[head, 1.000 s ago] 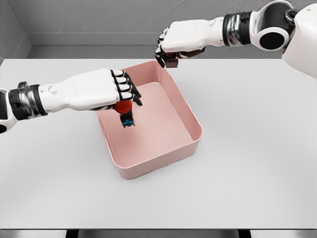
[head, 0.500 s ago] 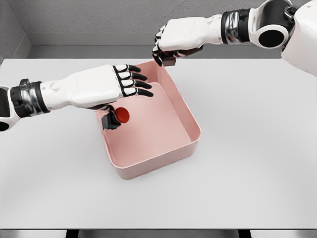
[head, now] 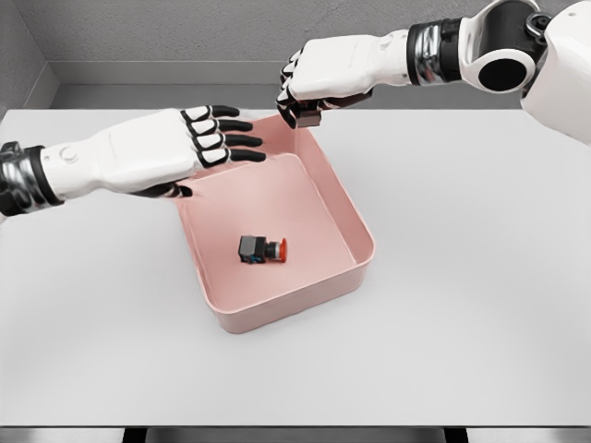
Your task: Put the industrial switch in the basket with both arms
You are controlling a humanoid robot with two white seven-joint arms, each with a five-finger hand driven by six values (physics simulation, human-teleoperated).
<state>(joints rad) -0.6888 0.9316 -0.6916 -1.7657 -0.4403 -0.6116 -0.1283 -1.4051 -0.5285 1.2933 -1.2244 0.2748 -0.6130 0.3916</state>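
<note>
The industrial switch (head: pixel 261 250), a small black body with a red button, lies on its side on the floor of the pink basket (head: pixel 360 242). My left hand (head: pixel 214 138) hovers above the basket's left rim, fingers spread and holding nothing. At the basket's far corner, my right hand (head: pixel 300 103) has its fingers curled around a small dark object.
The basket stands on a white table (head: pixel 480 305). A grey wall runs behind the table's far edge.
The left hand let go of the switch, which dropped and now lies on the basket floor. That hand opened and drew back to the left. The right hand stayed at the far corner.
</note>
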